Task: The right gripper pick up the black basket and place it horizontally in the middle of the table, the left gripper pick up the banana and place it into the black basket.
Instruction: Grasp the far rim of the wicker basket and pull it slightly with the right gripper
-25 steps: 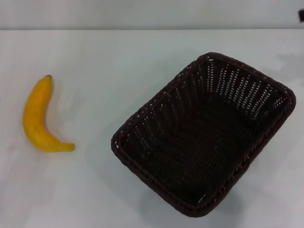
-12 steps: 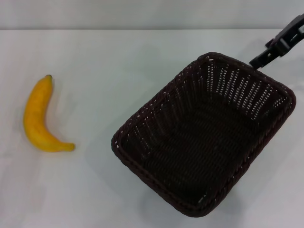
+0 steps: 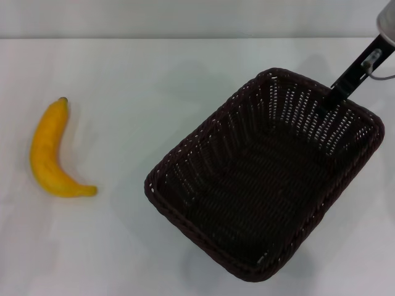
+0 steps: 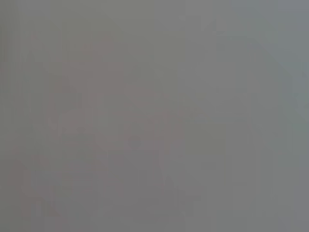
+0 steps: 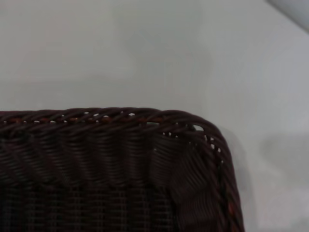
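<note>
The black basket (image 3: 265, 176) lies askew on the white table (image 3: 154, 80), right of the middle, and is empty. The right gripper (image 3: 333, 97) reaches in from the upper right, its slim black finger (image 3: 353, 71) ending at the basket's far rim. Its silver-grey arm end (image 3: 387, 21) shows at the frame corner. The right wrist view looks down on a corner of the basket's braided rim (image 5: 120, 116), with none of the gripper's own fingers visible. The yellow banana (image 3: 46, 154) lies alone at the far left. The left gripper is out of view, and its wrist view shows only flat grey.
The table's far edge meets a pale wall (image 3: 185, 18) at the top of the head view. Bare white tabletop lies between the banana and the basket.
The right gripper has come in from the upper right corner and moved down and left to the basket's far rim. The basket and banana have not moved.
</note>
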